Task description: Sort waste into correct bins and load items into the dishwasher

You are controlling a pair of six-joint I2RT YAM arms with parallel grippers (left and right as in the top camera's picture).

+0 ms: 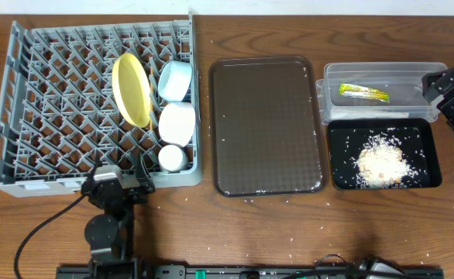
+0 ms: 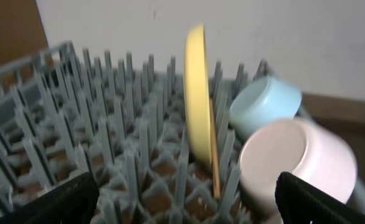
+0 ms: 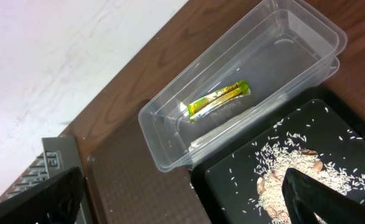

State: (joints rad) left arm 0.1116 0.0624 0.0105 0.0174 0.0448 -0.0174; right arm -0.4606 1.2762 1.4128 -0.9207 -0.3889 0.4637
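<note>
Yellow plate (image 1: 132,89): on edge between dish rack (image 1: 49,101) pegs, likely to drain.
Wrapper (image 1: 362,93): clear tub (image 1: 382,68) right of rack, kept from crumbs (image 1: 380,164).
Left claw (image 2: 184,202), right claw (image 3: 182,199): wide, empty.

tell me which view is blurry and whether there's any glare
left wrist: soft all over, the yellow plate and white bowl have smeared edges; right wrist: sharp on the clear tub and wrapper, fingers dark and blurred in the corners; overhead: sharp, evenly lit, no strong glare
</note>
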